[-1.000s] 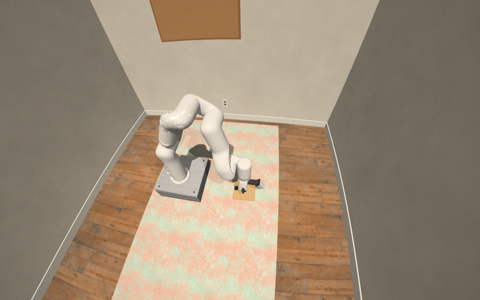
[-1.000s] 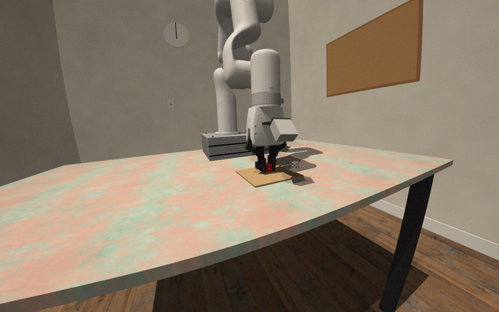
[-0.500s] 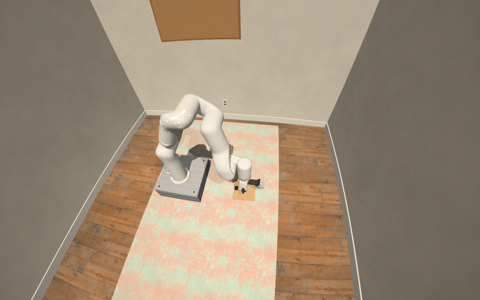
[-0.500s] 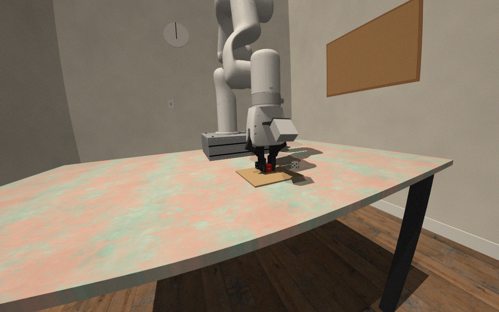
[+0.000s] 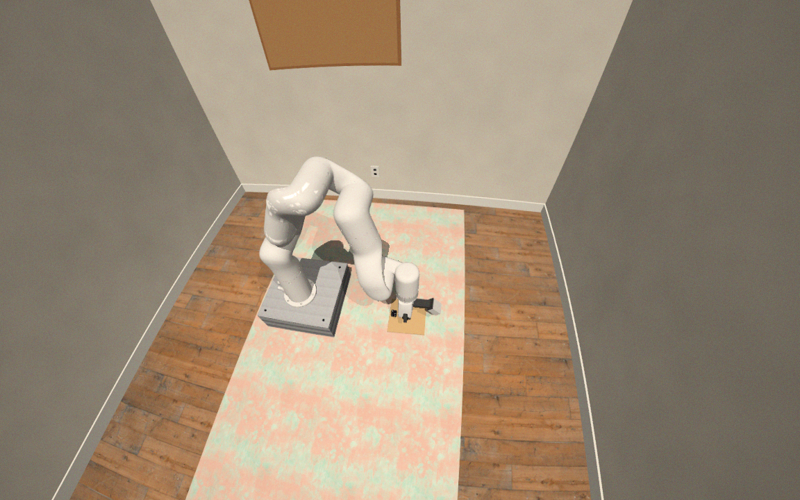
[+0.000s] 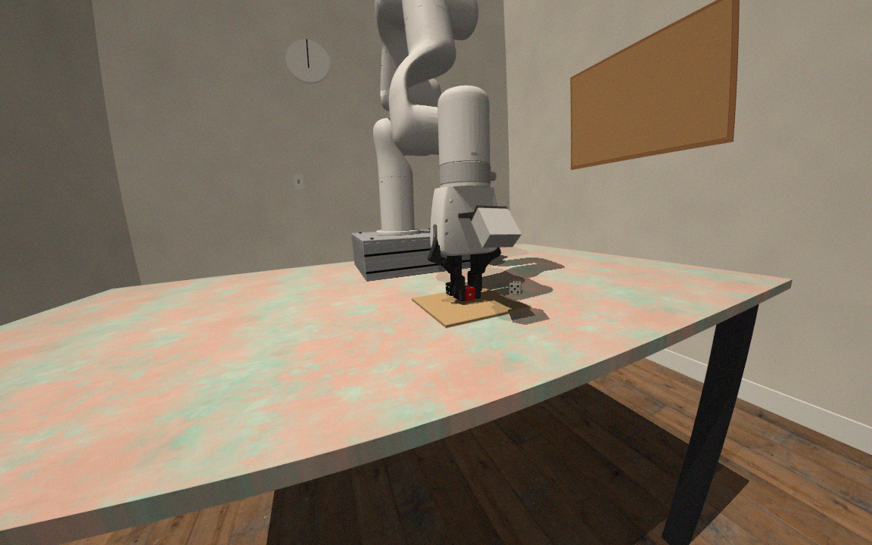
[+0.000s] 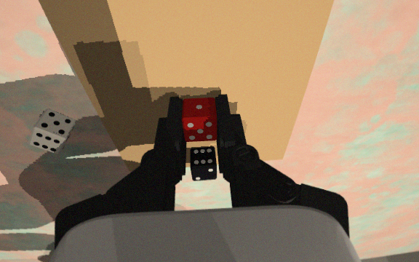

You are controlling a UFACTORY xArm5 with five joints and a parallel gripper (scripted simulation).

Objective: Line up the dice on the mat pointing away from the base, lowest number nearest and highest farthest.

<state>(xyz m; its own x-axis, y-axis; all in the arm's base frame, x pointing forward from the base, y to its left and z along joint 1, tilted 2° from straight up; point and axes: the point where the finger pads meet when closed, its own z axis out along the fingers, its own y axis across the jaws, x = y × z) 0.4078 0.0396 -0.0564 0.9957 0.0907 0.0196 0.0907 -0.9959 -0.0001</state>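
Observation:
My gripper [image 5: 405,319] [image 6: 466,297] [image 7: 199,113] is shut on the red die [image 6: 470,293] [image 7: 199,121], low at the tan mat [image 5: 412,328] [image 6: 453,316] [image 7: 253,54]; contact with the mat is unclear. The red die seems to show five on top, one on its side away from the base. The black die [image 5: 394,313] [image 6: 449,289] [image 7: 203,160] stands on the mat's base-side part, nearer the base than the red one, seemingly two on top. The white die [image 6: 515,288] [image 7: 52,130] lies on the table beside the mat, seemingly six on top; the arm hides it in the top view.
The robot's grey base block [image 5: 310,310] [image 6: 391,257] stands behind the mat. The patterned table [image 5: 340,398] [image 6: 222,379] extends around the mat. Arm shadows cross the mat's edge and the white die's surroundings. The mat continues past the red die, away from the base.

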